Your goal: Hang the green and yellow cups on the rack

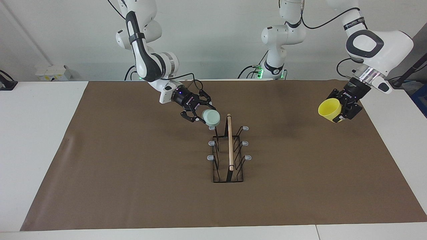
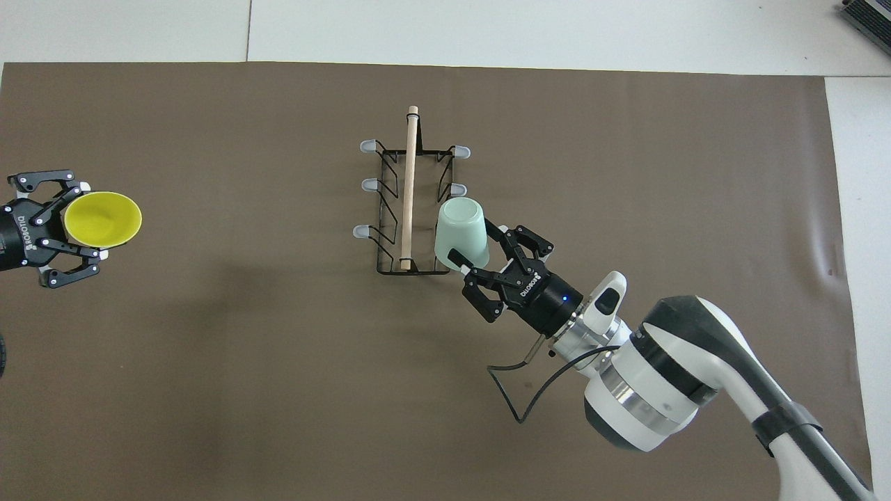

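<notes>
Brown mat (image 1: pixel 133 166) covers white table (image 1: pixel 33 133) before pale wall (image 1: pixel 217 33).

Green cup (image 1: pixel 211 118) at rack (image 1: pixel 228 156); yellow cup (image 1: pixel 329 109) aloft

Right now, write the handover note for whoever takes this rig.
Right pincer: shut on the pale mint green plastic cup, tipped, at the black wire rack's prong nearest the robots on the right arm's side.
Left pincer: shut on the bright yellow plastic cup, over the brown mat toward the left arm's end.
Done: both cups picked up.
Left: hang both.
</notes>
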